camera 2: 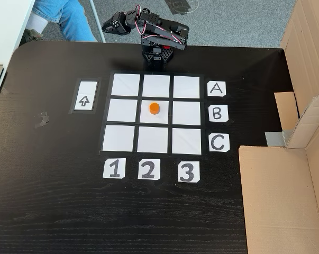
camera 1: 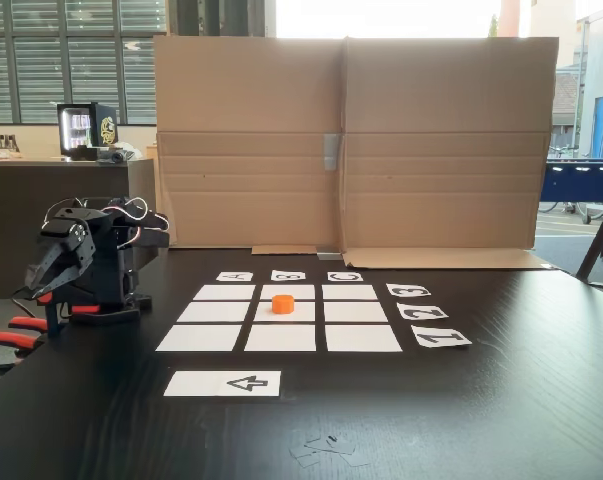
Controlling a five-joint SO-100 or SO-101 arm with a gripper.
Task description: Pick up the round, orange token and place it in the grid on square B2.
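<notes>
My small, bright orange, plastic-looking round token (camera 2: 154, 108) with its flat top sits upright on the centre white paper rectangle, square B2 (camera 2: 162, 117), of the grid (camera 2: 126, 84) of nine white paper cells, in line with the lettered card B (camera 2: 217, 113) and the numbered card 2 (camera 2: 148, 169); in the top-down fixed view it lies a touch toward the A-row edge of that cell, yet wholly inside it. My claw (camera 2: 107, 25) is folded back over my black base, well apart from the token and beyond the A-row side of the grid, and it has nothing in it; its fingers are fully shut. I judge the placing done, so the step in hand is simply to rest clear. To do that well I should keep my arm tucked on its own side of the grid, above the dark desk (camera 2: 53, 211), sweep nothing across the paper cells, and avoid nudging the token or the loose arrow strip (camera 2: 86, 96) beside column 1
</notes>
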